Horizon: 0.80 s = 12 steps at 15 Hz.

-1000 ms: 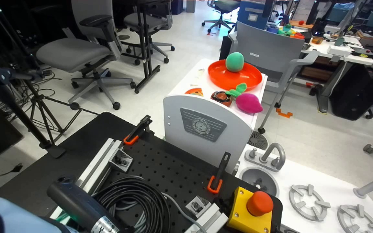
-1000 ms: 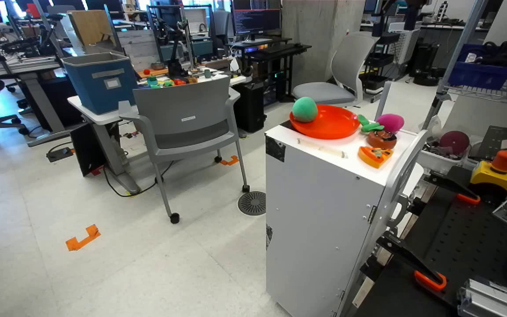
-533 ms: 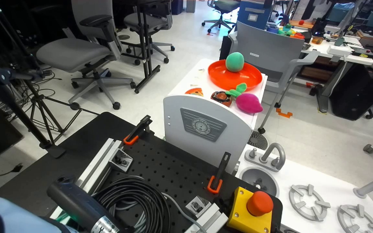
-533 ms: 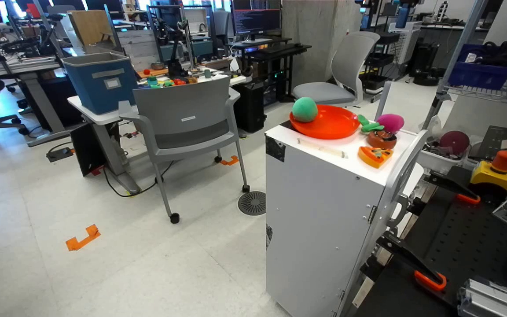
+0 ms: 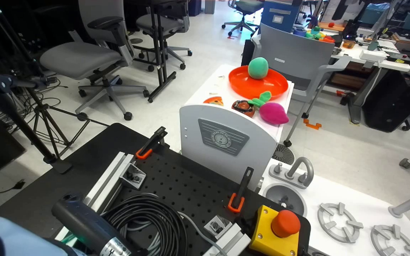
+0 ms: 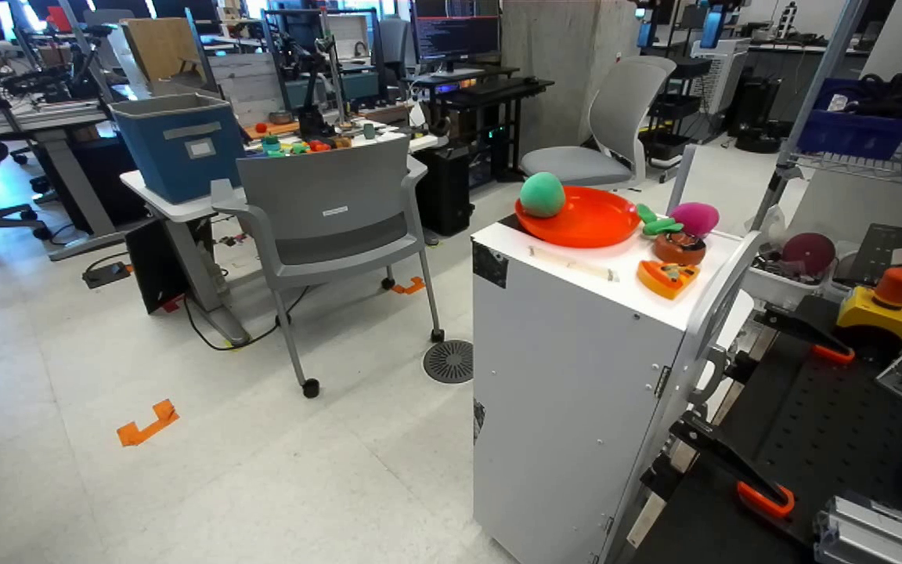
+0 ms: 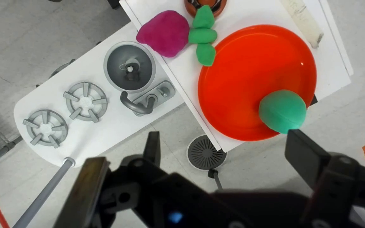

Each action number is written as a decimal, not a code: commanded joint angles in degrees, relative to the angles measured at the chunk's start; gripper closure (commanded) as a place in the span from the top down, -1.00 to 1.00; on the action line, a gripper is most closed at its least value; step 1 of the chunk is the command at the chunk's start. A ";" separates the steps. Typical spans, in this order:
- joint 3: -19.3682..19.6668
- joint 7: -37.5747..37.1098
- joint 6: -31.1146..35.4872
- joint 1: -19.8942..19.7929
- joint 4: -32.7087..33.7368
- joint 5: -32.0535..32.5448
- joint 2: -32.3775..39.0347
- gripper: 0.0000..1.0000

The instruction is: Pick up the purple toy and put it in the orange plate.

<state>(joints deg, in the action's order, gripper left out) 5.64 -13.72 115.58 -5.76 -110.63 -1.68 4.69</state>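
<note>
The purple toy (image 7: 163,34), a plump magenta body with green leaves, lies on the white cabinet top (image 6: 561,258). It shows in both exterior views, as the toy (image 5: 273,113) and the toy (image 6: 695,218). Beside its leaves sits the orange plate (image 7: 242,66), which holds a green ball (image 7: 282,110) near its rim. My gripper (image 7: 223,132) is open, its fingers wide apart with nothing between them. In the wrist view it comes in from the bottom, apart from the toy. What look like its fingertips (image 6: 712,27) show at the top edge of an exterior view.
A brown round toy (image 6: 680,247) touches or nearly touches the purple toy's leaves. An orange slice-shaped toy (image 6: 666,278) lies near the cabinet's edge. A grey upright panel (image 5: 222,140) borders the cabinet top. Lower down are a toy sink (image 7: 129,67) and faucet (image 7: 138,104).
The dark gripper parts at the top edge of both exterior views have risen a little. Toys and plate have not moved.
</note>
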 commanded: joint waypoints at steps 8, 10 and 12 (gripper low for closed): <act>-1.88 2.57 0.07 1.71 -11.46 7.12 -12.77 1.00; -1.76 1.26 0.06 1.42 -9.19 6.30 -10.35 1.00; -1.74 1.25 0.07 1.35 -9.16 6.30 -10.20 1.00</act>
<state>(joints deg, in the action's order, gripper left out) 4.07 -12.52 115.75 -4.23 -119.88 4.65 -5.52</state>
